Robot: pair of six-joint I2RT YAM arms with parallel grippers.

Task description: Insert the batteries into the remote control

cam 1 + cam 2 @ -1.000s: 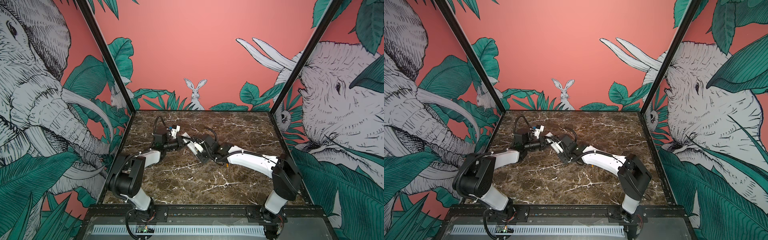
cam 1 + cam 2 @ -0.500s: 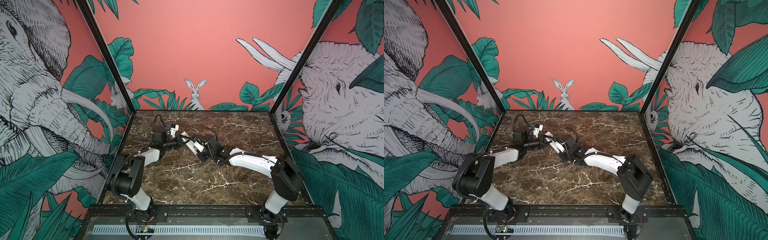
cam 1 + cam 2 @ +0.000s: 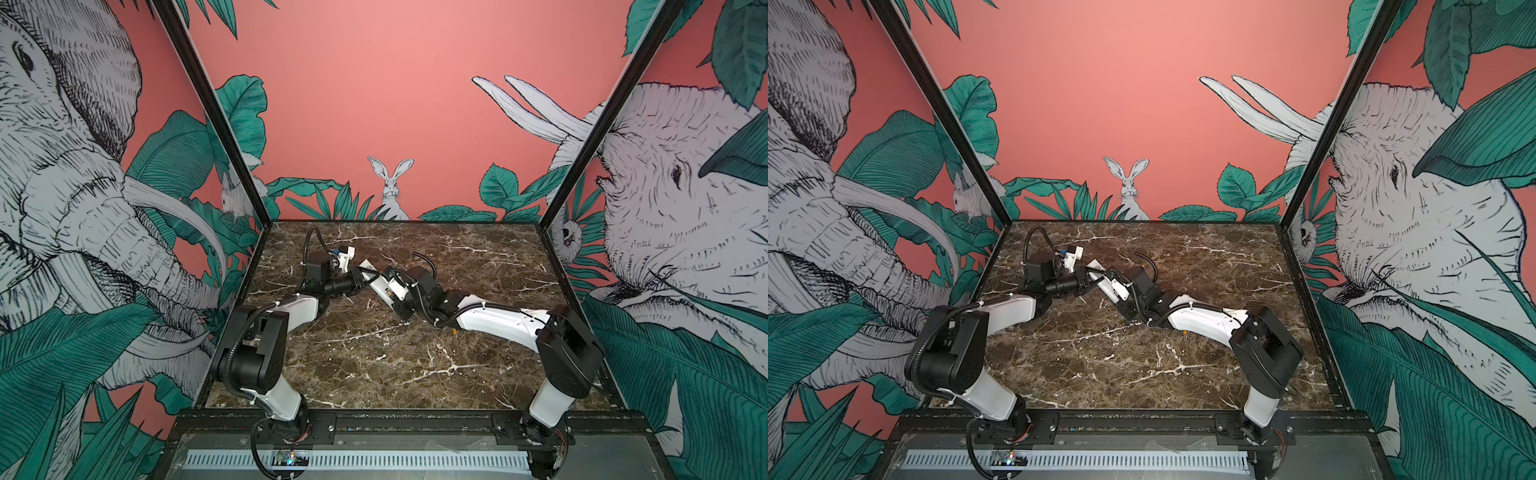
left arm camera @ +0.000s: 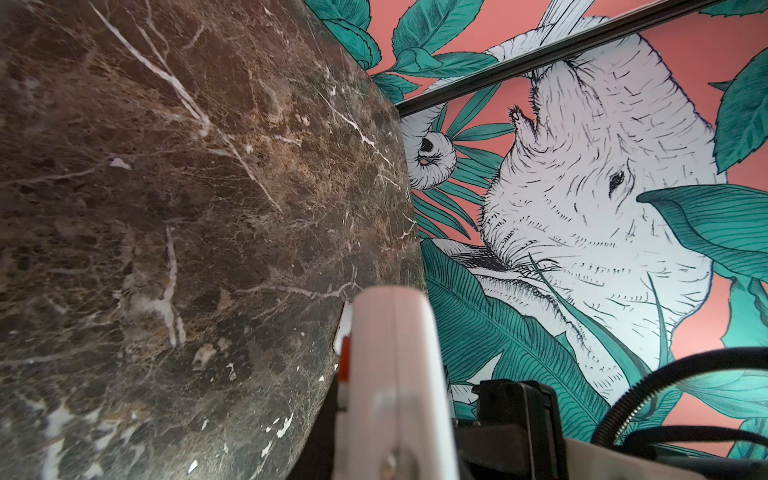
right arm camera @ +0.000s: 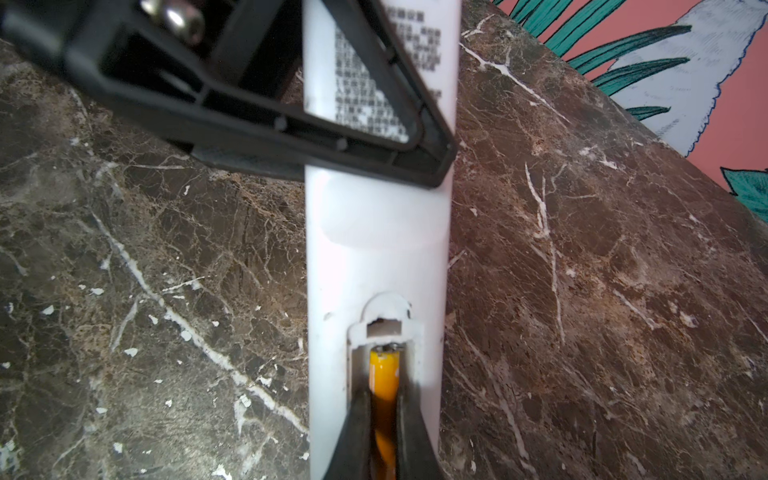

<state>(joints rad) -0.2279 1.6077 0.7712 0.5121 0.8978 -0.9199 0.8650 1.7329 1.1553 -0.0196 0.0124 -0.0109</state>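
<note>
Remote control (image 5: 378, 249): sat back-up between the two arms over the far middle of the table (image 3: 374, 365), with the printed label (image 5: 365, 83) toward one end and the compartment (image 5: 384, 345) open toward the other. Whether it rested on the marble or was carried clear of it could not be told.
Left gripper (image 3: 360, 279): stood clamped across the thickness of the remote control near the label. One black finger lay over the print in the right wrist view.
Right gripper (image 5: 383, 399): was pinched shut on one battery (image 5: 384, 370), a finger on either side, low inside the compartment.
Battery: was orange and lay lengthwise in the slot, its end right at the metal contact at the head. Whether it was fully seated could not be told.
Second battery: was not identified. An orange speck (image 3: 455, 331) lay on the table beside the right forearm, too small to name.
Handling, remote control: it was judged light, rigid and smooth-skinned, so apt to twist or slide in a narrow grip. The best hold was across the thickness, clear of the opening, much where the left gripper had it. Buttons on the hidden face argued against a hard squeeze.
Handling, battery: it was judged light, hard, round and slick, so likely to roll or squirt from a pinch. The best hold was across its middle, as the right gripper had it, leaving both ends free for the contacts.
Fragility: the thin compartment walls, and an edge by the latch notch that looked chipped, called for a gentle press.
</note>
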